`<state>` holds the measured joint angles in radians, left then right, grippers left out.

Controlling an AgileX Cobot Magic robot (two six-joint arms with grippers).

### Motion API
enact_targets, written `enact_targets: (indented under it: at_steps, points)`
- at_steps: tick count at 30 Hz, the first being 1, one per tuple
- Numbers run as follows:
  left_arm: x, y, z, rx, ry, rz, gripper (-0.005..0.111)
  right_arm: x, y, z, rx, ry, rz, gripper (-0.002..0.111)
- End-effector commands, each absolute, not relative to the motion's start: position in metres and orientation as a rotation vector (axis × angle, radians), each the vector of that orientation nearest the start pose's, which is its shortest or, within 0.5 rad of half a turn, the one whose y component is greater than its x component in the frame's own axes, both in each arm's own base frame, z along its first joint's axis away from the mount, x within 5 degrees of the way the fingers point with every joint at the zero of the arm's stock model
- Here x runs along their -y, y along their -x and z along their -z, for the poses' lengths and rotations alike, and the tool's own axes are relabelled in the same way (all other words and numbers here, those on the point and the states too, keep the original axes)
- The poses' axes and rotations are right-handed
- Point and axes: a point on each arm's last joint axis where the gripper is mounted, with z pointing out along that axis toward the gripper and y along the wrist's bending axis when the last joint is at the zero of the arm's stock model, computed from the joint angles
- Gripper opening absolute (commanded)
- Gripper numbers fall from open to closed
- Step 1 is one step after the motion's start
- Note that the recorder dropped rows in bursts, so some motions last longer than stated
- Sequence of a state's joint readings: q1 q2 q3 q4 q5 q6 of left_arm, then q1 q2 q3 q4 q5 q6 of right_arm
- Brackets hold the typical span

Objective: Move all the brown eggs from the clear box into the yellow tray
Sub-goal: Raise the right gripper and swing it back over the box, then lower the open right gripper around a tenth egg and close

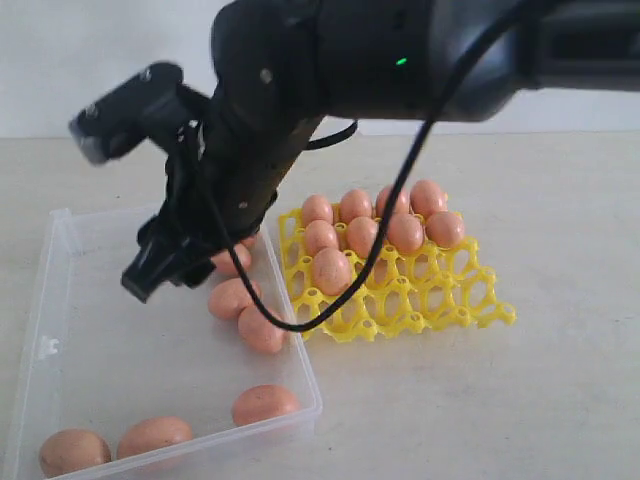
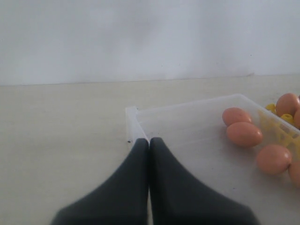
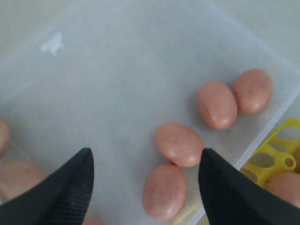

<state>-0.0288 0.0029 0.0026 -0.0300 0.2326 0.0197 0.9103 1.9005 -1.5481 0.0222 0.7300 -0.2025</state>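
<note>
Several brown eggs (image 1: pixel 232 297) lie in the clear box (image 1: pixel 105 345) at the left: some along its right wall, others by its near rim (image 1: pixel 153 435). The yellow tray (image 1: pixel 445 295) stands right of the box with several eggs (image 1: pixel 361 234) in its far cups. My right gripper (image 1: pixel 165 275) reaches across and hangs open over the box. In the right wrist view my right gripper (image 3: pixel 145 157) is open above two touching eggs (image 3: pixel 179 144), gripping neither. My left gripper (image 2: pixel 149 140) is shut and empty, held up in the air short of the box (image 2: pixel 187 122).
The beige tabletop (image 1: pixel 560 230) runs all round the box and the tray. A white wall stands behind. The right arm's black cable (image 1: pixel 400 200) loops down in front of the tray. The box has a small clasp tab (image 3: pixel 51 44) on one wall.
</note>
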Motion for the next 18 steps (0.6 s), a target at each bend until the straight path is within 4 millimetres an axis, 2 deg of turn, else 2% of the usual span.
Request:
enact_targets:
  at_steps: [1,3,6,18]
  points:
    - [0.003,-0.055,-0.192,-1.715,-0.022,0.042,-0.004,-0.35,-0.26,-0.224,-2.21,1.682,-0.088,0.062]
    - [0.003,-0.055,-0.192,-1.715,-0.022,0.042,-0.004,-0.351,-0.262,-0.212,-2.245,1.72,-0.016,0.062]
    - [0.003,-0.055,-0.192,-1.715,-0.022,0.042,-0.004,-0.352,-0.262,-0.202,-2.316,1.686,-0.002,0.062]
    - [0.003,-0.055,-0.192,-1.715,-0.022,0.042,-0.004,-0.354,-0.264,-0.199,-2.36,1.592,-0.033,0.062]
